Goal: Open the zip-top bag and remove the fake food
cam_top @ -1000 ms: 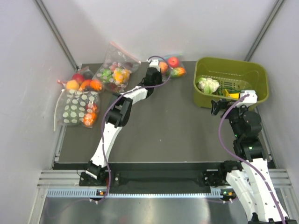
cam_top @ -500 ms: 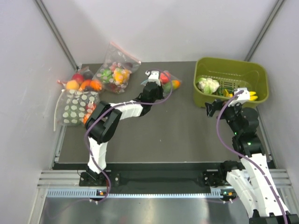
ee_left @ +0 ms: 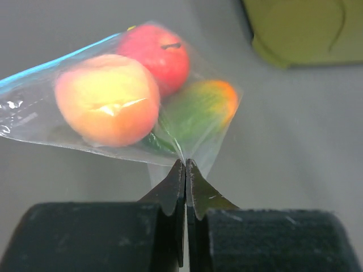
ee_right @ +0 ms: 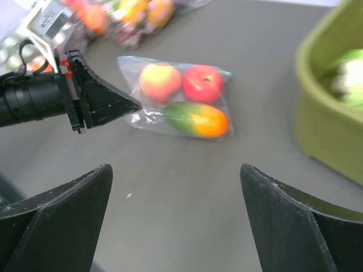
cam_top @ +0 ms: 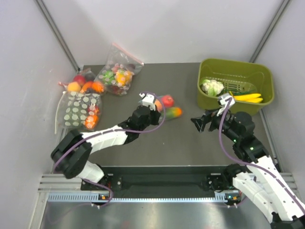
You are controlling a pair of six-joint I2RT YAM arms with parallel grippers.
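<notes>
The left gripper (ee_left: 185, 165) has its jaws pressed together on a thin corner of the zip-top bag (ee_right: 177, 97), pinching the clear film just below the fruit. The right gripper (ee_right: 176, 170) has its jaws spread wide apart and holds nothing; it sits right of centre in the overhead view, facing the bag and well apart from it.

The bag is held up above the dark tabletop (cam_top: 181, 143) near the centre of the overhead view, its blue zip strip along the far edge. Inside is the fake food: a peach-orange fruit (ee_right: 160, 81), a red fruit (ee_right: 202, 82) beside it, and a green-and-orange fruit (ee_right: 195, 118) in front of both.

At the upper right stands a green basket (cam_top: 206, 98) with a white cauliflower (cam_top: 211, 86) and yellow pieces (cam_top: 248, 97) in it.

The left arm reaches low and long from the lower left up to the centre. The right arm is bent, with its wrist turned left.
</notes>
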